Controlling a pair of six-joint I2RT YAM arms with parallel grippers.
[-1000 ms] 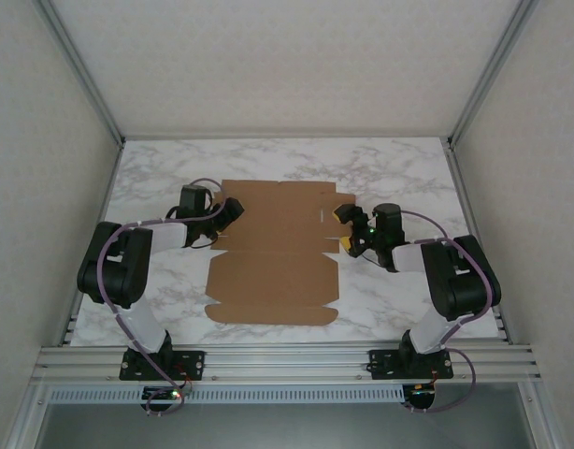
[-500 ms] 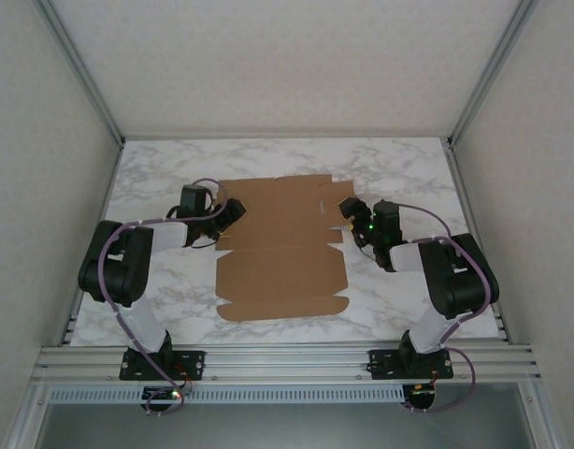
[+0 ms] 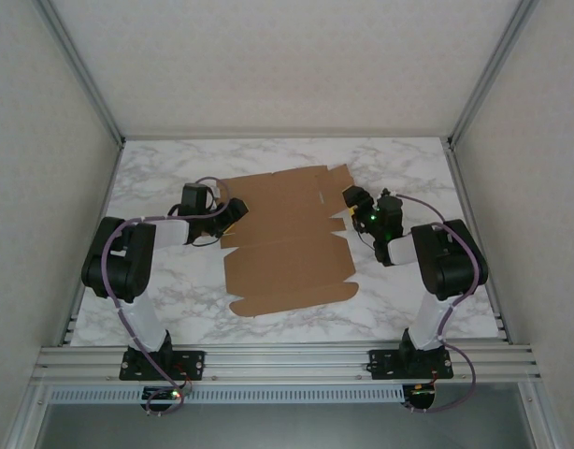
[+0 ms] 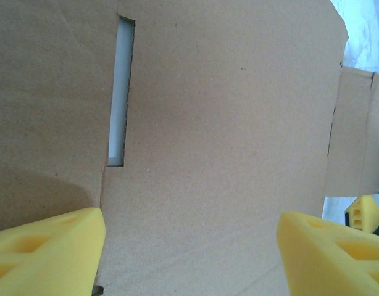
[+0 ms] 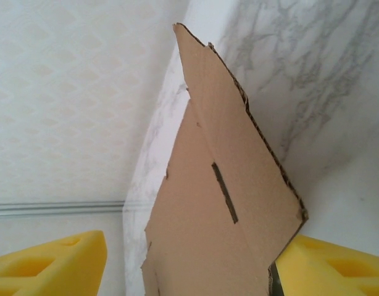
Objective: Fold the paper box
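The paper box [image 3: 287,267] is a flat brown cardboard sheet lying skewed on the marble table. My left gripper [image 3: 235,211] rests at its left edge near the back. In the left wrist view the cardboard [image 4: 226,123], with a slot cut in it, runs under and between the open jaws of that gripper [image 4: 191,237]. My right gripper [image 3: 353,201] is at the sheet's back right corner. In the right wrist view a raised flap [image 5: 220,203] stands between that gripper's [image 5: 192,253] open jaws, its edge against the right finger [image 5: 337,265] and clear of the left one.
The marble table [image 3: 156,178] is bounded by white walls at the back and sides, with aluminium posts [image 3: 86,75] at the corners. A metal rail [image 3: 287,360] with both arm bases runs along the near edge. Bare table lies behind and in front of the sheet.
The sheet has slid right and turned, its near end swinging to the right. My right gripper has moved back along the right edge and narrowed its jaws. The left gripper has barely moved.
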